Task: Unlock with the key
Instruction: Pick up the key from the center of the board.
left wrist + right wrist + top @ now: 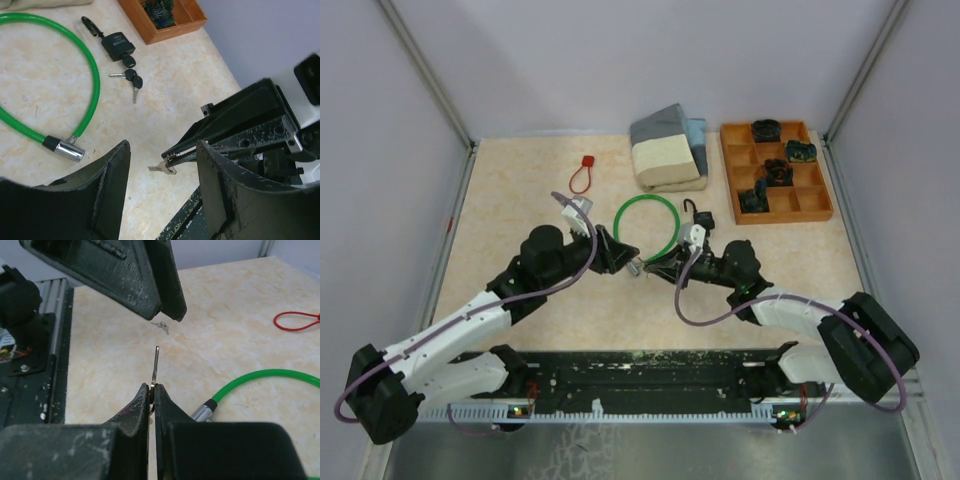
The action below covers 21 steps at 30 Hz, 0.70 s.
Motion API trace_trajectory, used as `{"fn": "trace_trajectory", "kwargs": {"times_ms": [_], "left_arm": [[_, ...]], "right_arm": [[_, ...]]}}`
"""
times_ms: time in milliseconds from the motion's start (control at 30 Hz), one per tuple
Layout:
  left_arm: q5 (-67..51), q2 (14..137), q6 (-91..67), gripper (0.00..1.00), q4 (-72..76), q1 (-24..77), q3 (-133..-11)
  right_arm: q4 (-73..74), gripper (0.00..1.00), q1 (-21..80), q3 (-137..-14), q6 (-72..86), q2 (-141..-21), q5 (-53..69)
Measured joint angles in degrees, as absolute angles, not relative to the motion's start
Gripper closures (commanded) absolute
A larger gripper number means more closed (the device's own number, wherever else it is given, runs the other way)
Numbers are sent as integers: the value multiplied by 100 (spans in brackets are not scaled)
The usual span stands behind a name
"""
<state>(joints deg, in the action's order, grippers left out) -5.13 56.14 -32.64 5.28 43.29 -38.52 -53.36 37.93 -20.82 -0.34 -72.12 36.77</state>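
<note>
The right gripper (152,388) is squeezing shut on a small key (156,360). The key's silver blade is sticking out past the fingertips, up off the table (520,200). It is pointing at the left gripper (162,146), which is hanging just in front of it. The left gripper's fingers (112,180) are standing apart and are holding nothing. From the left wrist, the key is showing in the gap between them.

The green cable (647,225) is lying in a loop on the table, just behind both grippers. Its two ends are joined by a shiny metal lock on the side of the loop nearest the left gripper.

A black padlock (118,45) is lying just to the right of the cable. A few more keys (131,79) are lying right beside the padlock. One of them is touching it.

A wooden tray (820,200) is sitting farther right of the cable, with small dark things in some of its boxes. Some folded cloths (668,150) are lying just behind the cable. A red loop (583,176) is lying to the left of the cable, well apart from it.
</note>
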Motion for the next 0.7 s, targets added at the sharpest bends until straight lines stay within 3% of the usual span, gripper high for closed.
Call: {"fn": "trace_trajectory", "kwargs": {"times_ms": [200, 467, 700], "left_arm": [[-1138, 5614, -3052, 43, 1330, 4296, -3520], [-1767, 5640, -3109, 50, 2152, 4257, -3227], [-2189, 5977, -3350, 66, 2812, 4222, -3188]], "right_arm": [[-5428, 100, 3382, -2314, 1120, -7194, 4617], [-6840, 100, 3094, -2377, 2871, -7710, 5527], [-7542, 100, 3050, -2377, 3623, -7953, 5817]]}}
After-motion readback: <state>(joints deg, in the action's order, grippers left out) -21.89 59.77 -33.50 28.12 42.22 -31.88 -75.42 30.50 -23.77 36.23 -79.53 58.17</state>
